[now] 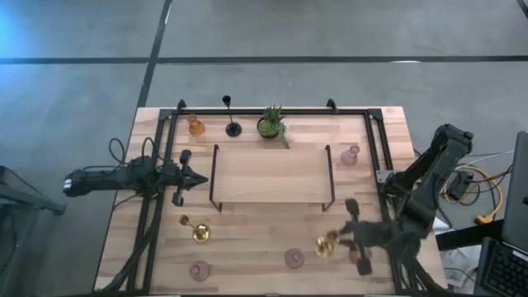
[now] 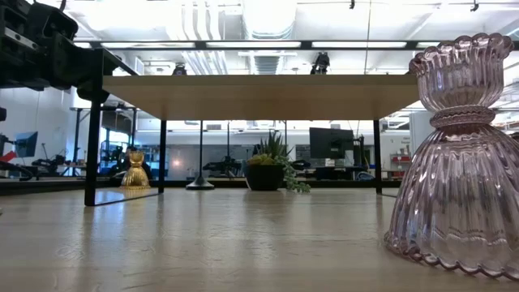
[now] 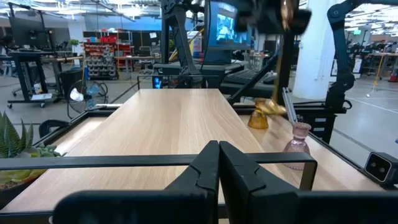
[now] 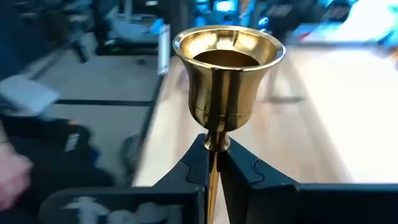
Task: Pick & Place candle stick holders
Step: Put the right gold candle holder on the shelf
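Gold holder (image 4: 227, 81) sits clamped by its stem in the right gripper (image 4: 214, 163), lifted near the table's right front. No holders stand on the raised shelf (image 1: 268, 169) yet, so most work remains. A second gold one (image 1: 198, 232), three pink ones (image 1: 351, 155) (image 1: 294, 258) (image 1: 199, 270), two amber ones (image 1: 195, 125) and a black one (image 1: 233, 125) wait around it. Left gripper (image 3: 217, 169), fingers together, hovers at the shelf's left edge.

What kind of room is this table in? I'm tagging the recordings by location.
Probably a robotics lab or workshop. Past the wooden table there are computer monitors, exposed ceiling ducts and stocked shelves. The right gripper holds a gold candle holder; the left gripper waits shut.
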Controlling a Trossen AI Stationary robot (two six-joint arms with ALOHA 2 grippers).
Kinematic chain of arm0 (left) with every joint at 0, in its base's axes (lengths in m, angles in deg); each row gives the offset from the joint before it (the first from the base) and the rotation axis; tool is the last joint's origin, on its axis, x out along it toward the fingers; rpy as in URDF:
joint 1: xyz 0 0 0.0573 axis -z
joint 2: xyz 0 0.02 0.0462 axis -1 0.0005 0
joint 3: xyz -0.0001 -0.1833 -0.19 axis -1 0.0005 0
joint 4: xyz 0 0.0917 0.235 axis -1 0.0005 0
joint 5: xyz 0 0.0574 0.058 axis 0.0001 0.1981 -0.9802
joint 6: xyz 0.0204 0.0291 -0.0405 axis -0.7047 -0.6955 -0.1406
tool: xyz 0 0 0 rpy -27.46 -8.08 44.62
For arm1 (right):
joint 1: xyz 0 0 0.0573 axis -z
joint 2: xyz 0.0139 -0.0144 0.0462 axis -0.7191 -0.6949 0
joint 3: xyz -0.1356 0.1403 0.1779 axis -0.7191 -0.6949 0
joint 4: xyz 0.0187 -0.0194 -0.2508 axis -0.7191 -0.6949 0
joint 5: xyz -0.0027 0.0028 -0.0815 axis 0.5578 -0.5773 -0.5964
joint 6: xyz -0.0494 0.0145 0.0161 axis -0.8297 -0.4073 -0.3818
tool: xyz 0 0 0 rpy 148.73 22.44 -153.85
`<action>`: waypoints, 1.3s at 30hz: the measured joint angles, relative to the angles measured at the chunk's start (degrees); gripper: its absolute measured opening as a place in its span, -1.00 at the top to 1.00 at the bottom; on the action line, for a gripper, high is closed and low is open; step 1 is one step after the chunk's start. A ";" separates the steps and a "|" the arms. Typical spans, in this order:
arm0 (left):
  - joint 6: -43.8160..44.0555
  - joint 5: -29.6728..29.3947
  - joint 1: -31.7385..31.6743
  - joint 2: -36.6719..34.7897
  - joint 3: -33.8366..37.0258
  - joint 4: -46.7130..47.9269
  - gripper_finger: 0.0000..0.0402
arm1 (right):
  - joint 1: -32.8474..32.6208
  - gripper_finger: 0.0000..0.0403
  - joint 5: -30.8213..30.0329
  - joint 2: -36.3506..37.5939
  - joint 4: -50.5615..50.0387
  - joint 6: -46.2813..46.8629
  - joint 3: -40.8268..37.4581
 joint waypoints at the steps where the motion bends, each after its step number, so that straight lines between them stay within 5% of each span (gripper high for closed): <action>1: 0.00 0.00 0.00 0.00 0.00 -0.02 0.93 | 2.00 0.94 0.01 0.25 -1.54 -2.77 2.27; 10: 0.00 0.02 0.00 0.00 0.00 0.00 0.93 | 24.05 0.94 15.55 1.62 -3.82 -19.36 12.24; 16: 0.00 0.00 0.02 0.00 0.00 0.00 0.93 | 34.32 0.94 16.76 4.47 -4.00 -22.89 13.10; 21: 0.00 0.01 0.02 0.00 0.00 0.00 0.93 | 42.08 0.94 18.15 7.05 -4.68 -21.19 11.18; 31: 0.00 0.01 0.02 -0.01 0.00 0.00 0.93 | 56.06 0.94 32.66 7.94 2.19 -19.32 4.64; 39: 0.00 0.00 0.02 0.00 0.00 0.00 0.93 | 61.41 0.94 32.85 9.08 5.17 -20.05 -0.46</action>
